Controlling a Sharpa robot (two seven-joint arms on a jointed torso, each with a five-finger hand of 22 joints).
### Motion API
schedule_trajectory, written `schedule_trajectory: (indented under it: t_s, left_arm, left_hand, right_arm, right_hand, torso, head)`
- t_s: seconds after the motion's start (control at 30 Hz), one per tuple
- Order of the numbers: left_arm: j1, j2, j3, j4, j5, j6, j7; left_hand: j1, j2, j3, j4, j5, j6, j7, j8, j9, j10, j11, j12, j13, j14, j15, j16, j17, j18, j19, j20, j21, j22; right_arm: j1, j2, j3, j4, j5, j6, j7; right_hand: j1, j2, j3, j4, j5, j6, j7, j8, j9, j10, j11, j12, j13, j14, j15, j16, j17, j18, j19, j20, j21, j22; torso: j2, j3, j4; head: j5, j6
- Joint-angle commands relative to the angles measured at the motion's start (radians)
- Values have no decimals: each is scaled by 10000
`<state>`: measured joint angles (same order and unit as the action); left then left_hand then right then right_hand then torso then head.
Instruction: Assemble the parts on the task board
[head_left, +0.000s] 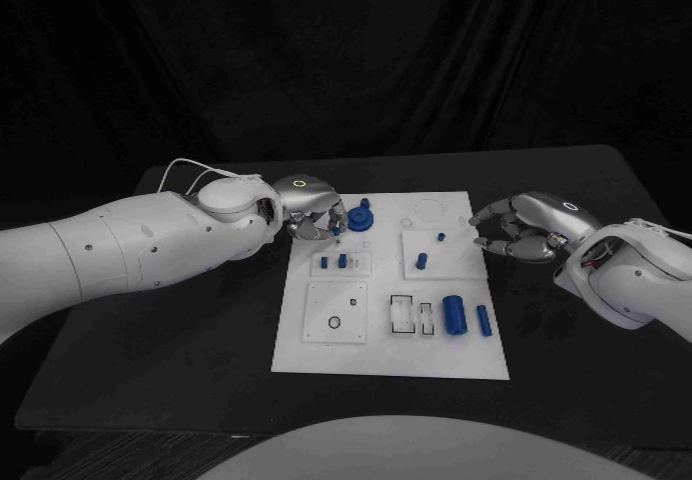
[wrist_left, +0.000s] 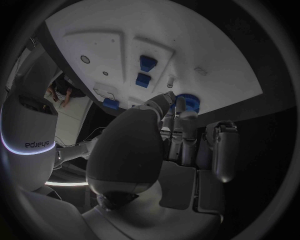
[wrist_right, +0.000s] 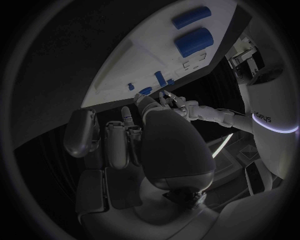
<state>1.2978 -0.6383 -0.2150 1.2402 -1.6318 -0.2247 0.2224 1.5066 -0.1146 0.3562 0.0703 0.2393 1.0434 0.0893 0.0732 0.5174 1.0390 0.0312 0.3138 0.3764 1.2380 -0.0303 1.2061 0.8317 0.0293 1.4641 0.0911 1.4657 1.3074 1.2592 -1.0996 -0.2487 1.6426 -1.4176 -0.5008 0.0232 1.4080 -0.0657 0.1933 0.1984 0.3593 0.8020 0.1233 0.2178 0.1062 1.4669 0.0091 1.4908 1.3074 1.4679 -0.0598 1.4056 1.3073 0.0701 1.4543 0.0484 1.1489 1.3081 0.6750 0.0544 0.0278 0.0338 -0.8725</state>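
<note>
Hands at the far end of the task board (head_left: 389, 350)

Left hand (head_left: 310, 212) sits just beside the upright blue part (head_left: 361, 215), a small blue peg at its fingertips, grip unclear. Right hand (head_left: 522, 228) hangs curled and empty, farther off.

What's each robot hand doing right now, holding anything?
Left robot hand: has a small blue peg at its fingertips, beside the round blue part at the board's far edge; a hold cannot be told.
Right robot hand: fingers curled in, holding nothing.

The task board (head_left: 389, 350) lies mid-desk (head_left: 173, 340). The left hand (head_left: 310, 212) sits at its far left corner, just beside a standing part (head_left: 362, 216). The right hand (head_left: 522, 228) hovers off its right edge. Two cylinders (head_left: 467, 316) lie side by side near its front right.
</note>
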Motion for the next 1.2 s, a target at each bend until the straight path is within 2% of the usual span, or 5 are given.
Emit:
schedule_trajectory:
  t_s: [0.03, 0.77, 1.2]
  left_arm:
    - [-46, 14, 6, -32, 0, 189, -90]
    - [-183, 118, 5, -48, 0, 126, -47]
    - [-224, 163, 5, -47, 0, 291, -89]
  left_hand:
    - [-52, -28, -10, 76, -60, 39, -43, -42, -12, 73, -17, -50, -8, -55, -11, -32, -5, 5, 234, -36, -62, 2239]
    - [-61, -39, -14, 82, -71, 13, -37, -60, -34, 99, -14, -79, -25, -74, -6, -48, -32, 8, 224, -36, -75, 2235]
    - [-55, -31, -11, 81, -77, 18, -37, -59, -49, 166, -20, -80, -26, -102, 6, -74, -80, 19, 191, -35, -118, 2221]
  right_arm:
    - [-34, -16, 5, 12, 0, -27, -20]
    - [-67, -30, 5, 15, 0, -46, -3]
    - [-78, -32, 5, 11, 0, -48, 2]
  right_hand:
    - [47, -24, 56, 16, 22, 49, -12, 29, -17, 375, 93, -34, 1758, 693, 82, -26, 1186, 100, -7, 65, -46, 1563]
    - [47, -24, 56, 16, 22, 49, -12, 29, -17, 375, 93, -34, 1758, 693, 82, -26, 1186, 100, -7, 65, -46, 1563]
    - [47, -24, 56, 16, 22, 49, -12, 29, -17, 375, 93, -34, 1758, 693, 82, -26, 1186, 100, -7, 65, -46, 1563]
  torso:
    - [7, -9, -10]
    - [-6, 6, -27]
    - [-2, -2, -17]
  head:
    - [7, -2]
    - [9, -2]
    - [-16, -2]
